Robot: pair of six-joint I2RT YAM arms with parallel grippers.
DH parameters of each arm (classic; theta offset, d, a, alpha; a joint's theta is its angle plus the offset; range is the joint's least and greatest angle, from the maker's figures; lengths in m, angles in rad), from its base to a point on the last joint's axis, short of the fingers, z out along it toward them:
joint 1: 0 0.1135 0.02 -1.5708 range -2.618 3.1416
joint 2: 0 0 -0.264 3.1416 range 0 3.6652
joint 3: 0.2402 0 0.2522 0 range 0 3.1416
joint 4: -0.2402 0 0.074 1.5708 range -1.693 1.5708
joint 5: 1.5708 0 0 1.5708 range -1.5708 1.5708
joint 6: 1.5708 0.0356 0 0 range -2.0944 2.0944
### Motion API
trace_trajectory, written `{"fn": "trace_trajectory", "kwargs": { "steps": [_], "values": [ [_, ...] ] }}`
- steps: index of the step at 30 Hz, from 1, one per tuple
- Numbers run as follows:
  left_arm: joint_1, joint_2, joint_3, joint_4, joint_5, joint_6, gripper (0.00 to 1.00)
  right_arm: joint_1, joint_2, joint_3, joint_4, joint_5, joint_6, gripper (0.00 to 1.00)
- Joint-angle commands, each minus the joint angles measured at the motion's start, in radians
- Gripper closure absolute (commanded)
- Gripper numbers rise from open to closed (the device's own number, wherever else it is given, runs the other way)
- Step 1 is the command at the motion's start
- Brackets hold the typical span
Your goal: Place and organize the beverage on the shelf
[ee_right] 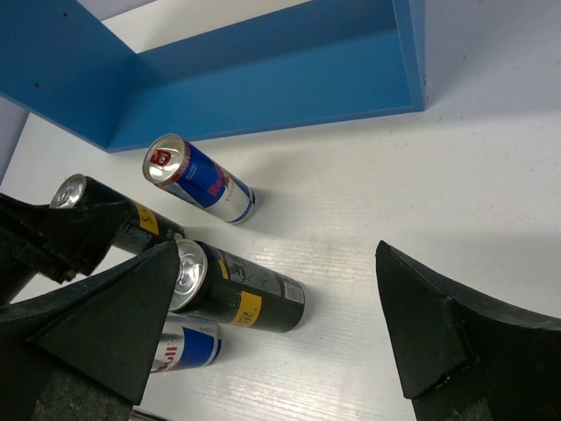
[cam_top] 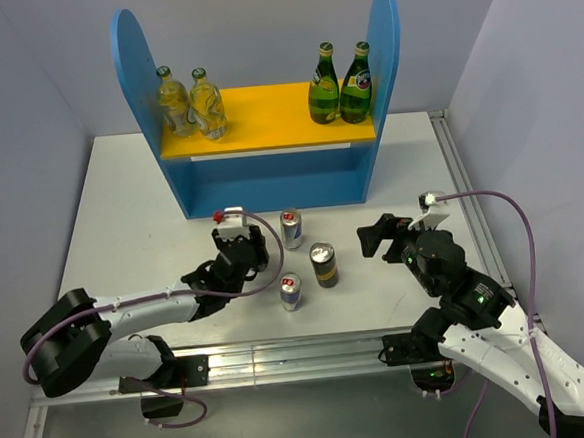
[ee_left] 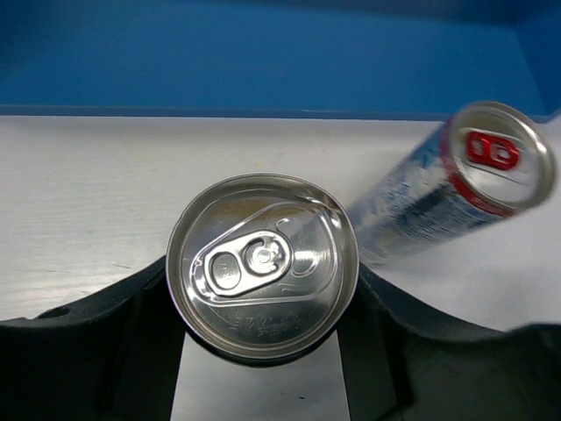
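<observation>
Clearly, the shelf [cam_top: 385, 42] is only partly filled. The yellow bottles [cam_top: 207, 110] stand together at the left end of the yellow board [cam_top: 265, 116] and the green bottles [cam_top: 323, 86] at the right end, the two pairs well apart. I think the drinks are kept by kind, and the cans should follow the same rule.

All four cans are on the table [cam_top: 131, 210] side, in front of the shelf. My left gripper [cam_top: 240, 249] is closed on one of them, the held can [ee_left: 261, 266]. In the left wrist view the fingers [ee_left: 131, 342] sit against both sides of it, and the right wrist view shows its dark body with a yellow mark. A grip from the sides should keep it upright for the move. I cannot tell if it is off the table.

The far silver can [cam_top: 291, 229] stands just beside the held can, on its right. The black can [cam_top: 323, 265] and the near silver can [cam_top: 290, 292] stand close by, not touching each other.

My right gripper [cam_top: 385, 234] is wide open and holds nothing. It hovers to the right of the cans with its fingers pointing at them, and the black can is nearest to it. I judge that it stays aside so the two arms do not meet over this small group.
</observation>
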Motion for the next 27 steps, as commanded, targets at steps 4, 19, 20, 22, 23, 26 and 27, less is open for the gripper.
{"fn": "trace_trajectory", "kwargs": {
  "steps": [4,19,20,22,23,26,27],
  "values": [
    [0.143,-0.121,0.058,0.018,-0.011,0.066,1.0,0.01,-0.013,-0.01,0.047,0.005,-0.01,0.0],
    [0.458,0.092,0.222,0.208,0.103,0.165,1.0,0.011,-0.018,-0.016,0.055,0.001,-0.014,0.0],
    [0.472,0.107,0.247,0.213,0.099,0.179,1.0,0.011,-0.019,-0.016,0.057,0.001,-0.014,0.0],
    [0.486,0.15,0.27,0.226,0.098,0.19,1.0,0.011,-0.016,-0.016,0.057,0.001,-0.016,0.0],
    [0.492,0.163,0.286,0.233,0.089,0.196,1.0,0.011,-0.016,-0.016,0.058,0.001,-0.016,0.0],
    [0.512,0.218,0.311,0.268,0.088,0.213,1.0,0.011,-0.013,-0.017,0.06,-0.001,-0.017,0.0],
    [0.516,0.244,0.319,0.277,0.091,0.216,1.0,0.01,-0.012,-0.017,0.06,-0.005,-0.017,0.0]
  ]
}}
